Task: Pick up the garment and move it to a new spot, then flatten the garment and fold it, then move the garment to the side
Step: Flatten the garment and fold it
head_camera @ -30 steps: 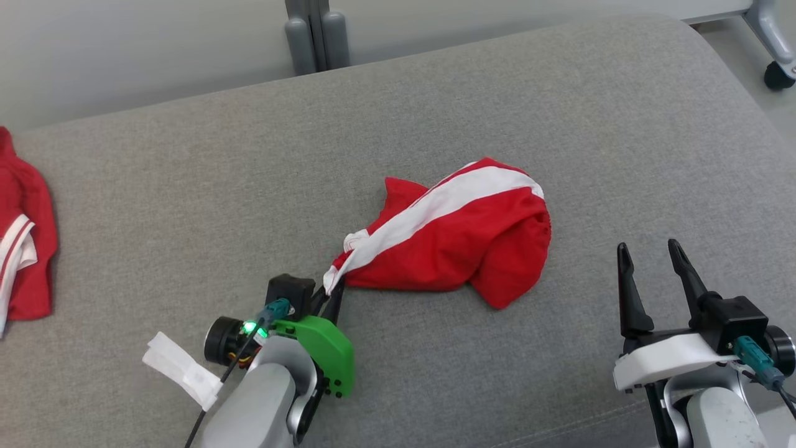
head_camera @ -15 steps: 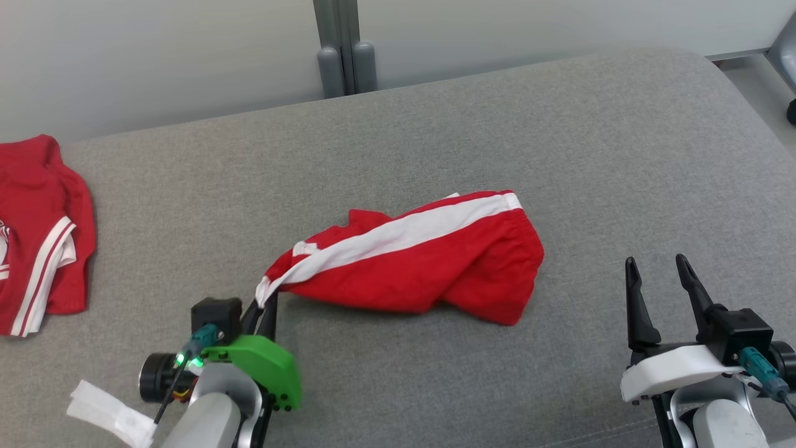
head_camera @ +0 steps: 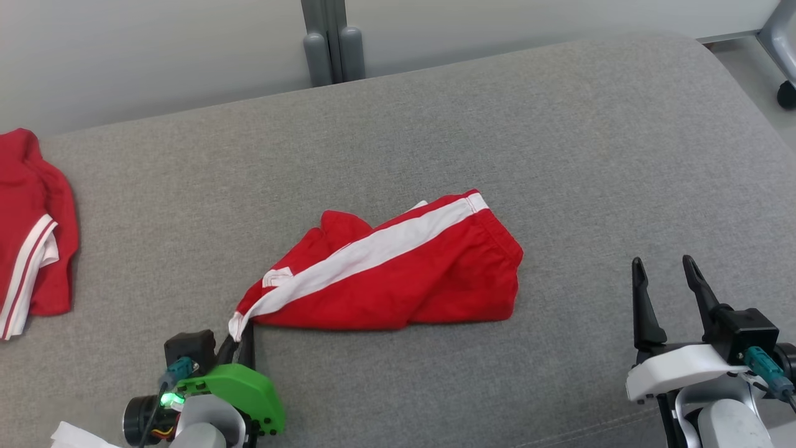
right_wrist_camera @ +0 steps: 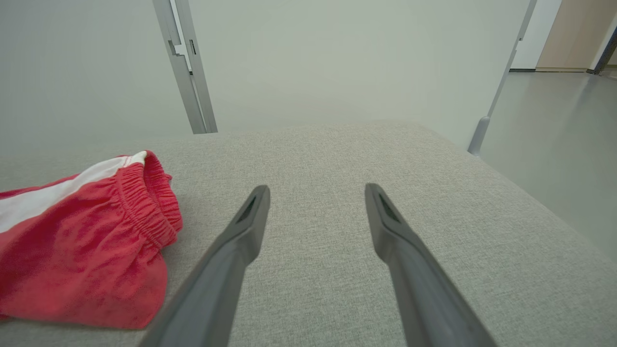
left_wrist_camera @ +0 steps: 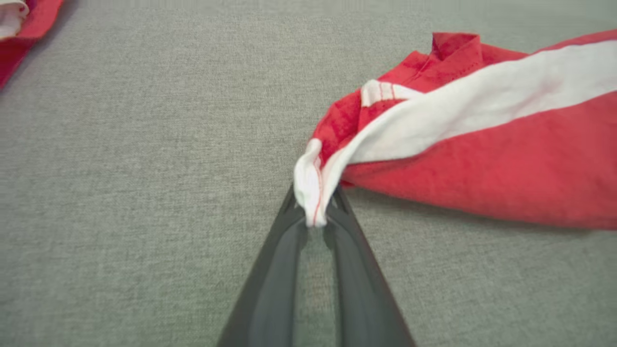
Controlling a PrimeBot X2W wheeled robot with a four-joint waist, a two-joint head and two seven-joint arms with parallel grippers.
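We judge the moving step is in hand: our left gripper (head_camera: 239,333) has its fingers pinched on a white-trimmed corner of the red shorts (head_camera: 398,274), which lie mid-sofa (head_camera: 559,124) toward its near edge. Our right gripper (head_camera: 665,267) has its fingers wide. The next move likely calls for letting go and flattening.

Green-cased left gripper (head_camera: 241,333), white-cased right gripper (head_camera: 663,264), dark fingers (head_camera: 643,311), teal connectors (head_camera: 762,364)
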